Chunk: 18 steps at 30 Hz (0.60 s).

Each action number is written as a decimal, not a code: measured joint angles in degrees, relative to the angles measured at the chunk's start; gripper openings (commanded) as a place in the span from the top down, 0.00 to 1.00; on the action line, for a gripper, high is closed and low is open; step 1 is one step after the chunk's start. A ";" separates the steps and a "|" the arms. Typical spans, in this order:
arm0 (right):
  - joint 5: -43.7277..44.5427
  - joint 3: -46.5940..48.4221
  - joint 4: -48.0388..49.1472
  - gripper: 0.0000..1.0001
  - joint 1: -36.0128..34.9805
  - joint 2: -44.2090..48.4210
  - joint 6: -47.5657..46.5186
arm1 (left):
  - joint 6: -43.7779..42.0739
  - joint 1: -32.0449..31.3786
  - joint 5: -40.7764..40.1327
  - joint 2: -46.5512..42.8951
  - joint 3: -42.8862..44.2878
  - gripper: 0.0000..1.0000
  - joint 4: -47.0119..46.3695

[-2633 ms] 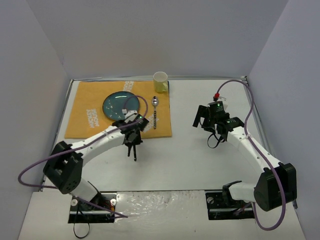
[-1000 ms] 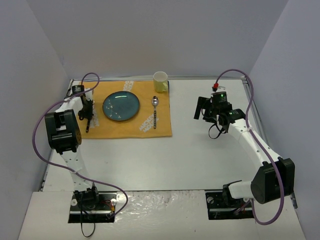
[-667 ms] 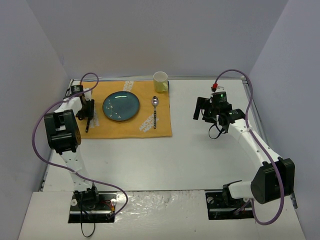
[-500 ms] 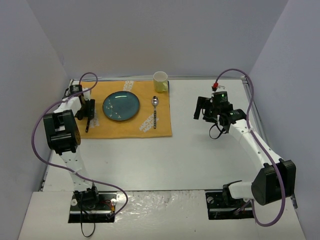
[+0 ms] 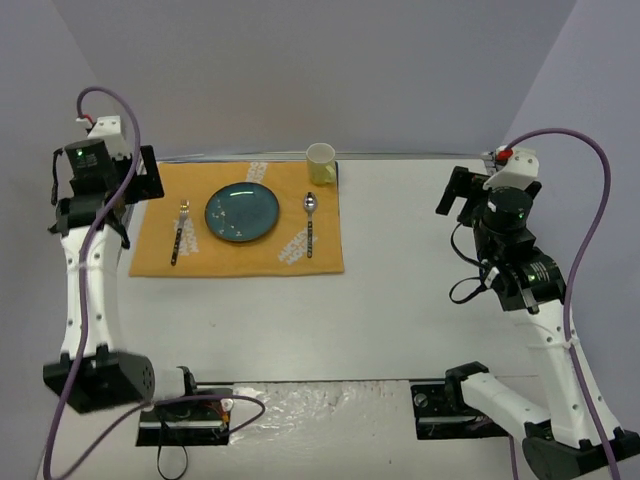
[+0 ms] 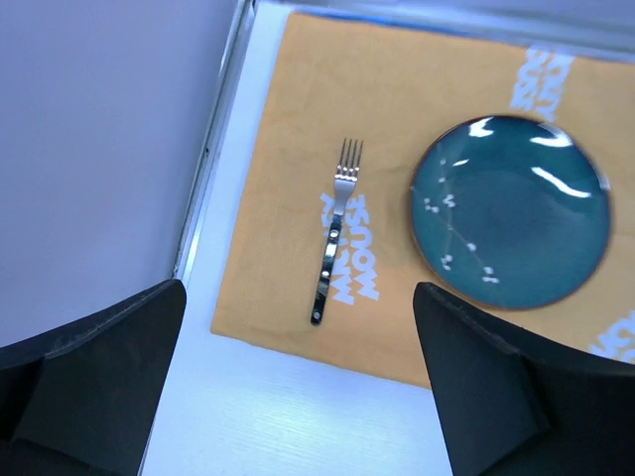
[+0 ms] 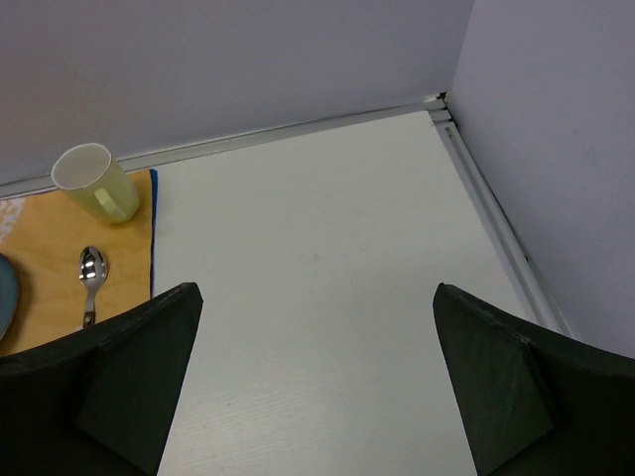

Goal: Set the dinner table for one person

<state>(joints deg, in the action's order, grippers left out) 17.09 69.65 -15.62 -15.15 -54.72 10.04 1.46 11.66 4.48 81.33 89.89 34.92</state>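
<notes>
Steel fork (image 6: 334, 226) lies on orange mat (image 6: 288, 149) straight under my left tool (image 6: 298, 297), handle toward me; right tool (image 7: 317, 293) far off over tabletop (image 5: 400, 300); both gape empty.

The table (image 5: 400, 300) is a large, flat, white rectangle with a thin metal rim, lying level. Its far edge meets the back wall, and its left and right edges run along the side walls. An orange mat (image 5: 230, 258) lies flat on it by the far-left corner.
</notes>
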 measured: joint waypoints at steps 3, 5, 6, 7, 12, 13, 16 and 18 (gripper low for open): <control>4.29 -0.01 -0.05 0.00 -1.74 2.08 -2.01 | 1.94 0.00 0.00 -11.80 -1.59 0.03 2.91; 6.66 -0.12 0.13 0.00 -3.49 3.10 -3.56 | 3.03 -0.10 -0.22 -18.91 -1.84 0.03 4.79; 7.65 -0.32 0.20 0.00 -4.68 3.54 -4.21 | 3.50 -0.27 -0.56 -21.54 -1.90 0.03 5.88; 8.57 -0.55 0.23 0.00 -5.92 3.98 -4.81 | 3.94 -0.46 -0.94 -23.88 -1.97 0.03 7.03; 11.75 -0.77 0.57 0.00 -9.65 5.16 -6.74 | 5.75 -3.93 -6.56 -33.37 -3.00 0.03 13.18; 12.39 -0.79 0.67 0.00 -9.73 5.24 -6.83 | 6.14 -5.12 -8.49 -34.58 -3.75 0.03 13.95; 13.36 -1.17 1.13 0.00 -10.01 5.59 -6.92 | 7.30 -8.11 -12.81 -36.47 -6.61 0.03 17.12; 13.55 -1.68 1.31 0.00 -10.02 5.97 -6.87 | 7.94 -11.18 -15.48 -37.53 -8.64 0.03 18.24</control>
<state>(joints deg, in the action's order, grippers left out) 30.63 67.97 -14.31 -25.17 -48.75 3.17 9.39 0.48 -10.99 43.81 81.25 53.15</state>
